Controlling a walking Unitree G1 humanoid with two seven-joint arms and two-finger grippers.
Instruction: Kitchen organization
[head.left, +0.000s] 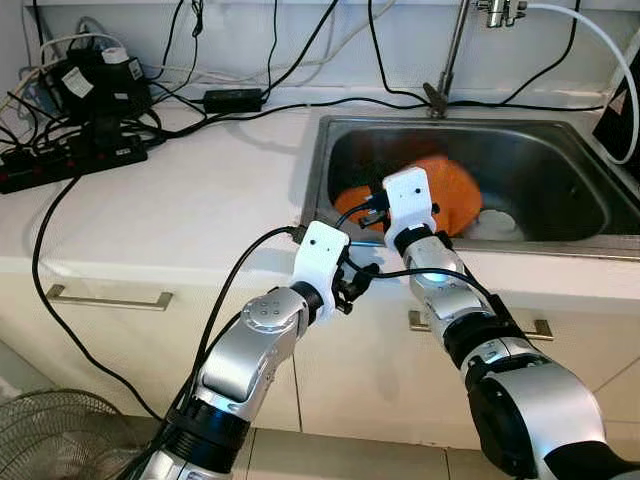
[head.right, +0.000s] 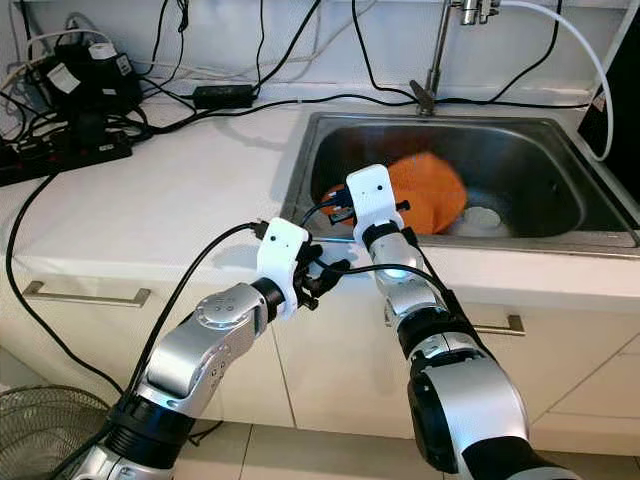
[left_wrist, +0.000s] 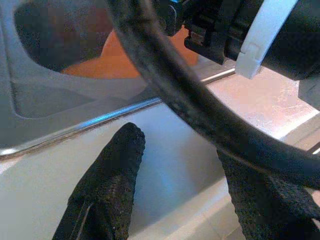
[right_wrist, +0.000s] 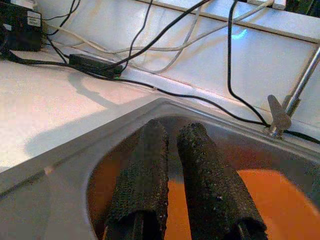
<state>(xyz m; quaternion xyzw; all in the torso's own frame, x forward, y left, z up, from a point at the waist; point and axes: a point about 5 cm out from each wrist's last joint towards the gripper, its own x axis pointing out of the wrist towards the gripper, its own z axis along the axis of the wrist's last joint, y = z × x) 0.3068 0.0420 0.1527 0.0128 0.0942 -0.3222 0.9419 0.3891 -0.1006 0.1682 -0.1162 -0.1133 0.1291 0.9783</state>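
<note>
The step in hand is judged to be a reach into the steel sink (head.left: 330, 150) for the orange object (head.left: 455, 190) lying on its floor, close to the drain (head.left: 497, 222); what the object is (a cloth or a soft bowl, perhaps) cannot be told. The right gripper (right_wrist: 172, 165) is held over the sink's near-left corner, above the orange object, its two fingers nearly together with only a thin gap and nothing between them. The left gripper (left_wrist: 175, 170) is held at the front edge of the worktop (head.left: 200, 200), just beside the sink rim, with its fingers spread apart and empty; a thick black cable (left_wrist: 200, 110) is seen crossing in front of it.

The next move is judged to call for the right fingers to be parted and lowered onto the orange object, with care that the cables near the wrists are not snagged.

The worktop is pale and glossy, and a power strip (head.left: 70, 160), adapters and many black leads are spread across its back-left part. A faucet stem (head.left: 452, 55) is seen behind the sink, cabinet handles (head.left: 105, 298) below, and a fan grille (head.left: 50, 435) on the floor.
</note>
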